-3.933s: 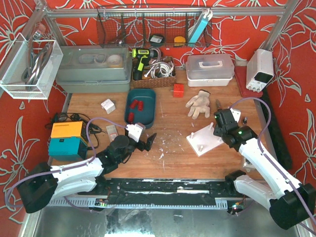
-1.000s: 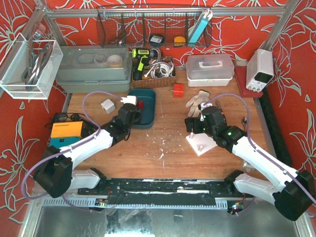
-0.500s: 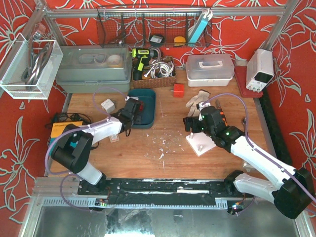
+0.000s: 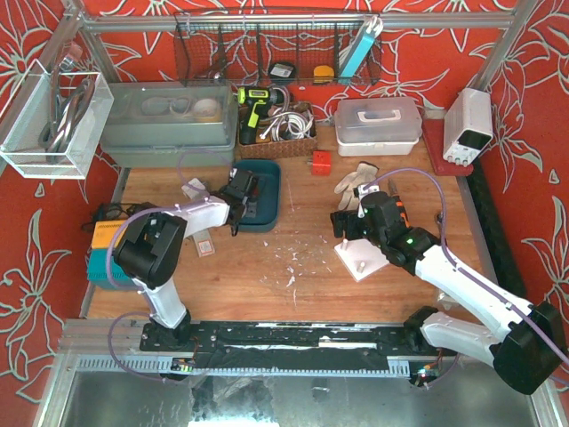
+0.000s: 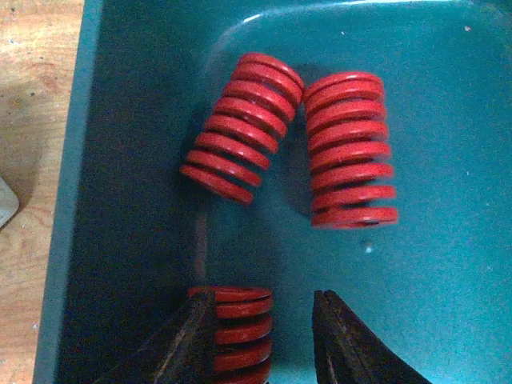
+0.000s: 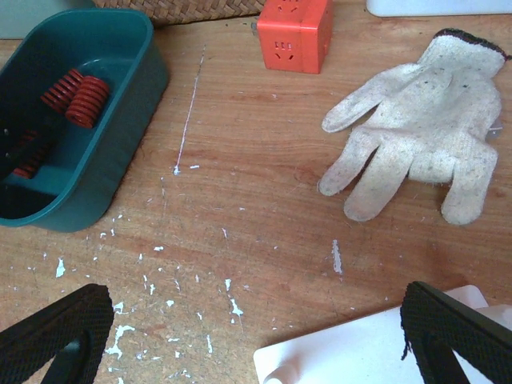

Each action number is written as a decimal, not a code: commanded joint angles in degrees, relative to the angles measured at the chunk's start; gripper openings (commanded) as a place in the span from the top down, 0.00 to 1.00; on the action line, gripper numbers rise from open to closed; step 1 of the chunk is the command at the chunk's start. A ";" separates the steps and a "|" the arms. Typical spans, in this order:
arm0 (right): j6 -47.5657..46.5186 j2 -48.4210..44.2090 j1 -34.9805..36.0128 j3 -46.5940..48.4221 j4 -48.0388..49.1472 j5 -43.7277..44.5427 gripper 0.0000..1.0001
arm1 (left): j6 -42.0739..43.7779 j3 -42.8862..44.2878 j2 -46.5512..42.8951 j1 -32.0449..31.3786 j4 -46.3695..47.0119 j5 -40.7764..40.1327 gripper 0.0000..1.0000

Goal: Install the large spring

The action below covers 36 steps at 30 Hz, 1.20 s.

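Three red springs lie in the teal tray (image 5: 432, 240). Two of them (image 5: 240, 128) (image 5: 348, 152) rest side by side and loose. The third spring (image 5: 240, 328) sits between the fingers of my left gripper (image 5: 264, 336), which is partly open around it; the left finger presses its side, and a sliver of tray shows beside the right fingertip. I cannot tell which spring is the large one. From above, that gripper (image 4: 242, 197) reaches into the tray (image 4: 276, 178). My right gripper (image 6: 256, 344) hangs wide open and empty over the white peg plate (image 6: 360, 360) (image 4: 366, 258).
A white glove (image 6: 416, 136) and an orange block (image 6: 292, 36) lie behind the plate. A small white block (image 4: 194, 189) sits left of the tray, with an orange and teal box (image 4: 116, 249) at the table's left edge. Bins and a basket line the back.
My left arm has swung further over the teal tray and its jaws have narrowed around one red spring. The right arm has moved too and its jaws have opened.
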 commanded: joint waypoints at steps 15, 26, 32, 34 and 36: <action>-0.90 -0.09 0.23 -0.71 0.76 2.83 0.02 | -0.04 2.83 7.03 0.40 -2.89 1.20 0.55; -1.04 -0.44 0.23 -0.75 0.51 3.04 0.02 | 0.59 2.74 7.17 0.41 -3.74 2.46 0.71; -1.11 -0.62 0.23 -0.76 0.53 2.98 0.02 | 1.54 1.30 0.94 0.40 -2.36 4.20 0.76; -1.12 -0.73 0.24 -0.66 0.47 2.88 0.02 | 2.07 0.13 -1.74 0.40 -0.74 5.39 0.78; -1.13 -0.71 0.30 -0.68 0.35 2.86 0.01 | 2.38 -1.20 -4.29 0.40 1.12 6.65 0.81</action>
